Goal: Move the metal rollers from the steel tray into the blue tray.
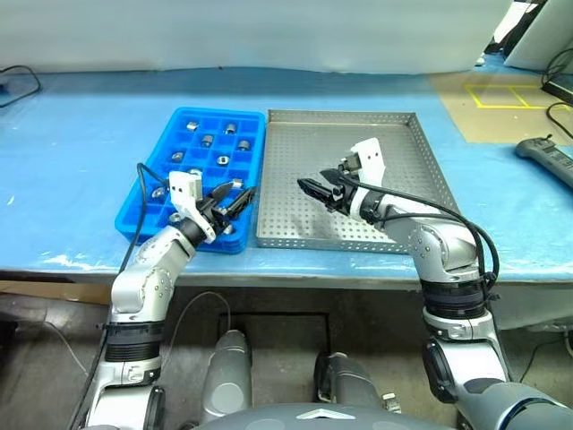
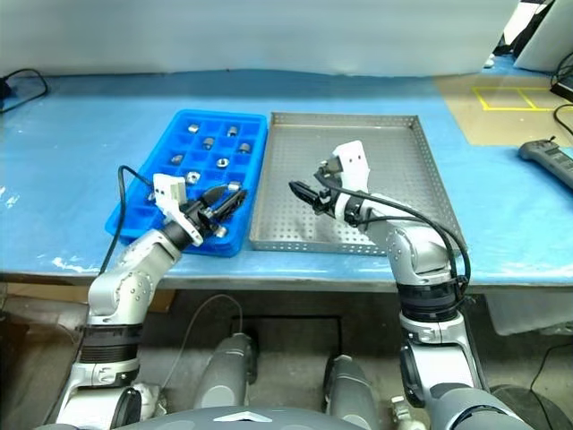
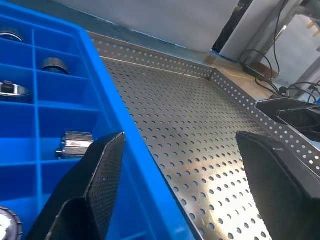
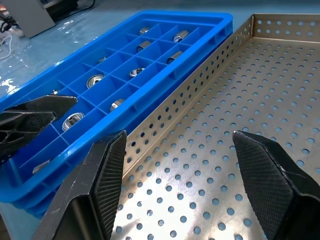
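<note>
Rollers sit one to a pocket in the blue tray, spread over its far and near compartments; none can be seen on the steel tray, whose perforated floor looks bare in every view. You should judge the transfer as finished or nearly so.

Your left gripper hovers over the near right corner of the blue tray, fingers spread wide and holding nothing. Your right gripper hangs over the near left part of the steel tray, fingers likewise apart and empty. The two grippers face each other across the shared wall of the trays, near but not touching.

Before you withdraw, check the steel tray's corners and the strip under your right arm, which hides part of the floor. If a roller turns up, approach from above with the jaws straddling it, and clear the raised wall before crossing to the blue tray.

Note the black cable looping from the right wrist above the steel tray; keep it from snagging the rim. A dark handheld device lies on the blue table cover at far right, well apart from the work.
</note>
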Available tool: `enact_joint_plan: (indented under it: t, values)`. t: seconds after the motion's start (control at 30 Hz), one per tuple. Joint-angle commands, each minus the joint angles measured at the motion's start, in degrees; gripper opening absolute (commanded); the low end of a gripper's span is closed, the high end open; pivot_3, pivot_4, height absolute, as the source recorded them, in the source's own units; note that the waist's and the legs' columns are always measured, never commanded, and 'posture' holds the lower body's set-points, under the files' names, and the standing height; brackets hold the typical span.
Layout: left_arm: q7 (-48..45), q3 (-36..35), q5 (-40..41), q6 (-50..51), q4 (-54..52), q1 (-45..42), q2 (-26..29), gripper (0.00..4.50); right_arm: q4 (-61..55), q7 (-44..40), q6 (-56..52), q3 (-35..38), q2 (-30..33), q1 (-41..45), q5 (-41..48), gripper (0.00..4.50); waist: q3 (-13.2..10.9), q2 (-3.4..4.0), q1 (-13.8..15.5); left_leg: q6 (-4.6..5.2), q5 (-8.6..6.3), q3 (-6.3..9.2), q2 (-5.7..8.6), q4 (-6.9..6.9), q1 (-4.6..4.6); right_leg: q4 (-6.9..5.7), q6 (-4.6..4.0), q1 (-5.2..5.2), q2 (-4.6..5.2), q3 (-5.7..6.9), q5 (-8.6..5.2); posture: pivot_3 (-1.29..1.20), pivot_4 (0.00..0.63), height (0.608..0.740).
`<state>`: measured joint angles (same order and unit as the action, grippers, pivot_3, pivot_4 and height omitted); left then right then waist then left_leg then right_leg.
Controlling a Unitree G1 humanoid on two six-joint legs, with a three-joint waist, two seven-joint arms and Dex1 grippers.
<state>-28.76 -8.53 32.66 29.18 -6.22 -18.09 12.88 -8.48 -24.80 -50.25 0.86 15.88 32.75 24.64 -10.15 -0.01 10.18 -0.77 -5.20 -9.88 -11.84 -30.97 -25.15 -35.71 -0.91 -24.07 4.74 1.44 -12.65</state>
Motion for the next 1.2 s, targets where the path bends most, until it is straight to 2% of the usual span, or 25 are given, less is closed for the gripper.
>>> enact_joint_plan:
  t: [0.03,0.3,1.2]
  values:
    - [-0.64,-1.27,0.82,-1.74,-1.12,-2.72,0.84,3.75,0.96,-0.64,4.1,-0.36,-0.89,2.05,-0.54,3.51,0.0,0.0,0.32,0.0,0.0,-0.01,0.0,0.0,0.0,0.0,0.0,0.0,0.0,0.0,0.0,0.28,0.15,0.74]
    - [-1.99,-1.07,0.68,-2.18,0.38,-4.84,1.16,3.75,4.39,-0.53,8.4,-0.68,-2.65,3.28,-1.67,3.51,0.0,0.0,0.39,0.0,0.0,0.0,0.06,0.0,-0.02,-0.02,0.1,0.0,0.31,0.01,0.03,0.26,0.15,0.74]
    - [-6.0,0.13,0.71,0.95,4.68,-12.26,3.57,3.75,8.12,2.15,17.48,2.17,-2.9,2.05,-4.51,3.51,0.0,0.0,-0.02,-0.02,0.01,-0.13,0.05,-0.01,-0.06,-0.02,0.08,-0.03,0.3,0.02,0.07,0.16,0.15,0.74]
